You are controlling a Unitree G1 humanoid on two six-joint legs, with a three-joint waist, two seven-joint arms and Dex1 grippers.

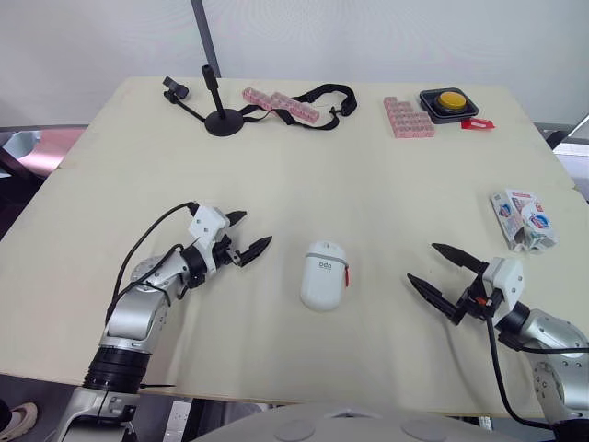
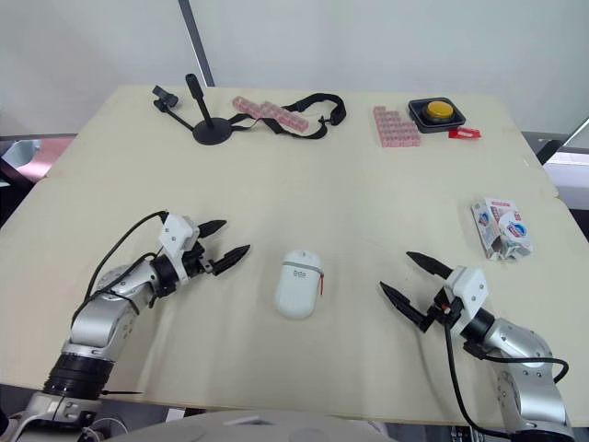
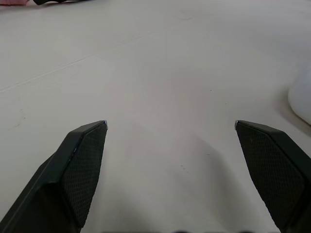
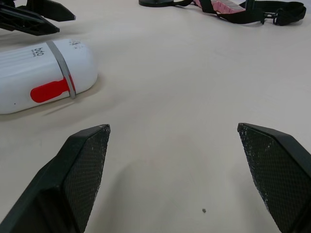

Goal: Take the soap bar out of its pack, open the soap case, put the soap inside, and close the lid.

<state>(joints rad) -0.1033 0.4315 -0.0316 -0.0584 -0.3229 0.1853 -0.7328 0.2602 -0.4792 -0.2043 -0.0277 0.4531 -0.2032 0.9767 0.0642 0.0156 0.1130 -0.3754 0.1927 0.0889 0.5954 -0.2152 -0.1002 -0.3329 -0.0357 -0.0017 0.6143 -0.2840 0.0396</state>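
Centrally, the shut white soap case (image 1: 324, 274) lies mid-frame on the counter (image 1: 368, 175), between the left gripper (image 1: 257, 228) at lower left and the right gripper (image 1: 421, 261) at lower right, both spread wide and empty, while the soap pack (image 1: 523, 219), possibly torn open, sits at the right edge.

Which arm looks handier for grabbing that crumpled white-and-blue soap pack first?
The right arm. Its open jaws sit nearest the crumpled white-and-blue soap pack near the right edge of the pale wooden table; the left arm sits beyond the white oval soap case.
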